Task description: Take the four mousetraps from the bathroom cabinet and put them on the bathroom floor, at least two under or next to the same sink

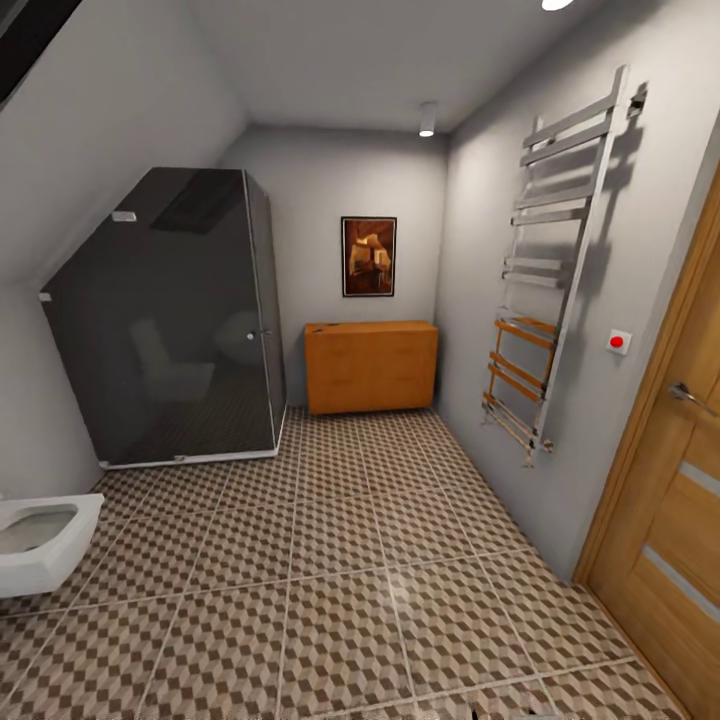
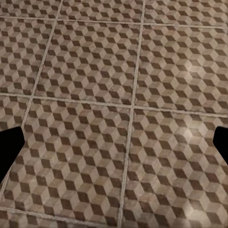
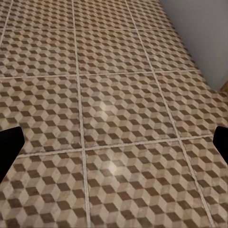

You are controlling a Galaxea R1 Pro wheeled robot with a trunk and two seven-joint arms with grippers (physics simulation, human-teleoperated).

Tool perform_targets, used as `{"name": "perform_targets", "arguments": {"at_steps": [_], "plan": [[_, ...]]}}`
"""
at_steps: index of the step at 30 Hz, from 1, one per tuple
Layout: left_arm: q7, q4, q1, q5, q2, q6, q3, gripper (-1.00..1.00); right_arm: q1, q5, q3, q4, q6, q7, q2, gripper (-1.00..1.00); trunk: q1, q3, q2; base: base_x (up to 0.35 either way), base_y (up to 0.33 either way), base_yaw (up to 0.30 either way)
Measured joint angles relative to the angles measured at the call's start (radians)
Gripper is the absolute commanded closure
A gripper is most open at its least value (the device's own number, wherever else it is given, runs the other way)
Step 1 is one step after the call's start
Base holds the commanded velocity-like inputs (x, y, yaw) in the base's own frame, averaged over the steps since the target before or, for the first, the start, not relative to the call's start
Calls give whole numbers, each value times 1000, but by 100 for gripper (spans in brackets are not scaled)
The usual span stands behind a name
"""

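The orange-brown cabinet (image 1: 371, 366) stands against the far wall, its front shut, a few tiles away across the bathroom floor (image 1: 340, 580). The mousetraps are out of view. In the left wrist view my left gripper (image 2: 114, 147) hangs open over bare cube-pattern tiles (image 2: 95, 95), its dark fingertips (image 2: 9, 147) at the frame's two sides. My right gripper (image 3: 114, 149) is likewise open above the tiles (image 3: 118, 109), with nothing between its fingertips (image 3: 8, 147).
A dark glass shower enclosure (image 1: 165, 320) fills the far left corner. A white wall-hung toilet (image 1: 40, 540) juts in at the near left. A chrome towel rail (image 1: 550, 270) and a wooden door (image 1: 670, 500) line the right wall. A framed picture (image 1: 369, 256) hangs above the cabinet.
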Motion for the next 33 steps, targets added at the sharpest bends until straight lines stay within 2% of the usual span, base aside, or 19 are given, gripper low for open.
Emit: {"name": "perform_targets", "arguments": {"at_steps": [16, 33], "plan": [[0, 1, 0, 0, 0, 0, 0, -100, 0, 0, 1, 0, 0, 0, 0, -100, 0, -24, 0, 0, 0, 0], [0, 0, 0, 0, 0, 0, 0, -100, 0, 0, 5, 0, 1, -5, 1, -100, 0, -26, 0, 0, 0, 0]]}}
